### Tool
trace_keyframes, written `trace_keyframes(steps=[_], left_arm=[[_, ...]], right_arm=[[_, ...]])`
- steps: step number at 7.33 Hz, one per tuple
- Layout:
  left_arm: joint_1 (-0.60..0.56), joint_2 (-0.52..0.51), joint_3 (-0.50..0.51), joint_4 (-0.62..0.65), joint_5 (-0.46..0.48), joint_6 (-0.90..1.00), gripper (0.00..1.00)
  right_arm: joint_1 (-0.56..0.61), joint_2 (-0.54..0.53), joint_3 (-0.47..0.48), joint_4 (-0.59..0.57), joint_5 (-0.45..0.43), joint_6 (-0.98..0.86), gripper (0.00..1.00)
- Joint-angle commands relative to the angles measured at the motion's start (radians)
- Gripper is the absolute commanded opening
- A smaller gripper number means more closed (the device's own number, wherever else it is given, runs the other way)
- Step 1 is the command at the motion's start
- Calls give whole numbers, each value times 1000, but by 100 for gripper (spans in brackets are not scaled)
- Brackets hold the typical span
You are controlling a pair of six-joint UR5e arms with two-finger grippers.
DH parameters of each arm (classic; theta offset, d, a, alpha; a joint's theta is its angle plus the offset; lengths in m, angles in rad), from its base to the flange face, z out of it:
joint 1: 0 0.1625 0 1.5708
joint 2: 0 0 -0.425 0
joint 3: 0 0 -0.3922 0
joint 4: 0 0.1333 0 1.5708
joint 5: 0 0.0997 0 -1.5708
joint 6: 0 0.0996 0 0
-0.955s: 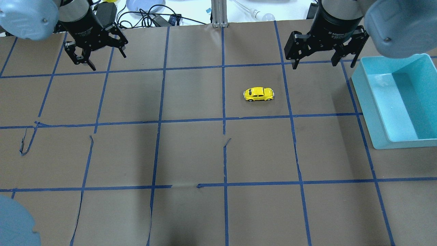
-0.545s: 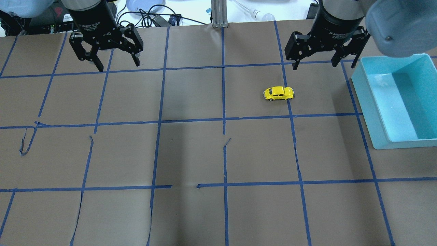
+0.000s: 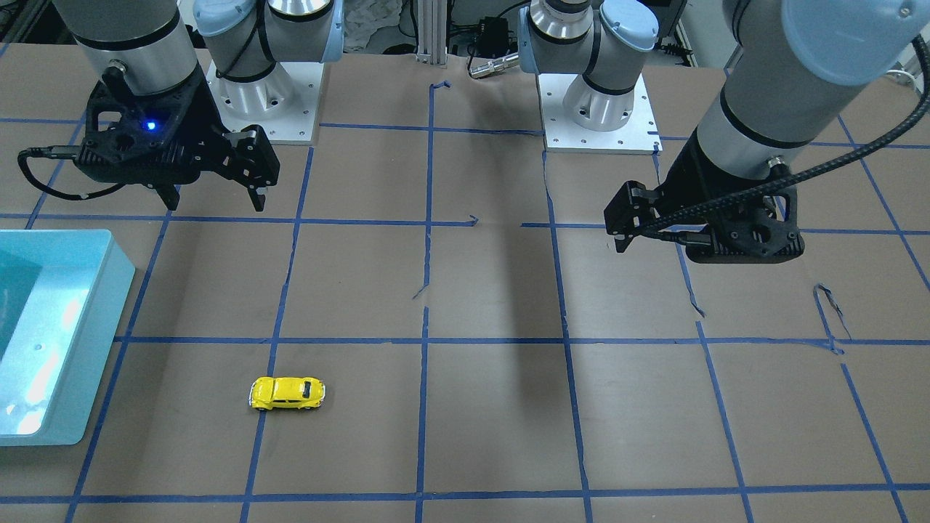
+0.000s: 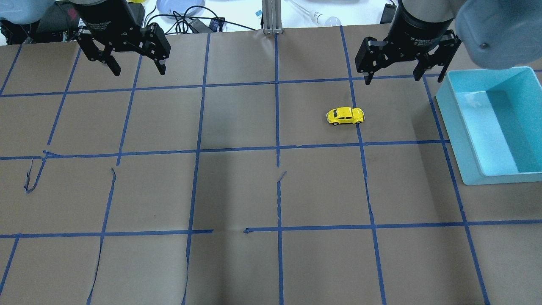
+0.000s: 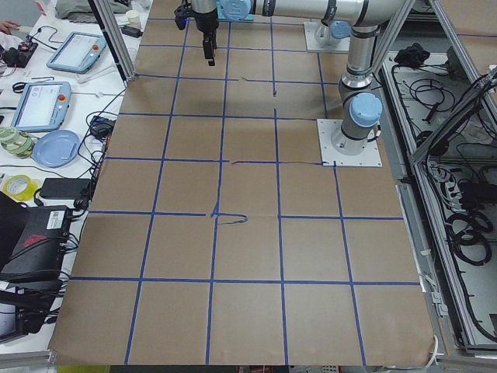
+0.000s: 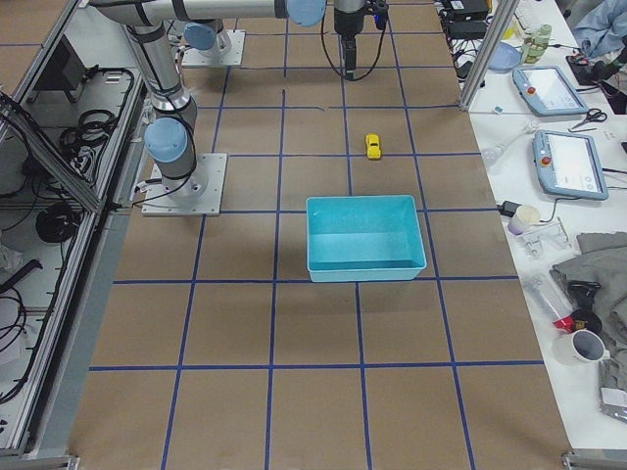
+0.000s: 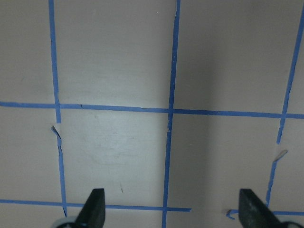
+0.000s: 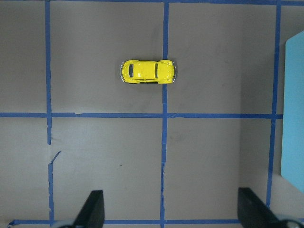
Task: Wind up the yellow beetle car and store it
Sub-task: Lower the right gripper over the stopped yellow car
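The big brown counter [image 4: 237, 190] has blue tape lines [image 4: 277, 148] that make squares. The two arms are cut off at the top of the overhead view, so only their ends show. The blue bin [image 4: 457, 131] sits at the right side and is cut off by the picture's edge. In the front view, one finger of the left tool [image 4: 138, 71] is hidden behind its own black body.

Both tools are spread wide and hold nothing. The right tool [image 4: 404, 78] hangs up in the air. The yellow beetle car [image 4: 345, 116] is down on the counter on its wheels, not touching that tool. One end of the car sits on a tape line, near the bin but apart from it. The left tool is well apart from the car.

A second ago the car was farther from the bin. Half a second ago it was already in this spot. The left tool has moved a little toward the far edge.
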Motion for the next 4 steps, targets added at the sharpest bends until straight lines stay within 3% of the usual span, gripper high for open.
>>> trace_keyframes(steps=[1,2,4], left_arm=[[-10,41,-96,137,-6,-9,100],[-36,67,-156,202,0,-44,100],[-25,111,-188,198,17,-25,100]], right_arm=[[-3,39,1,-16,2,-1,100],[-3,80,4,-117,1,-20,100],[-2,180,16,-189,17,-311,100]])
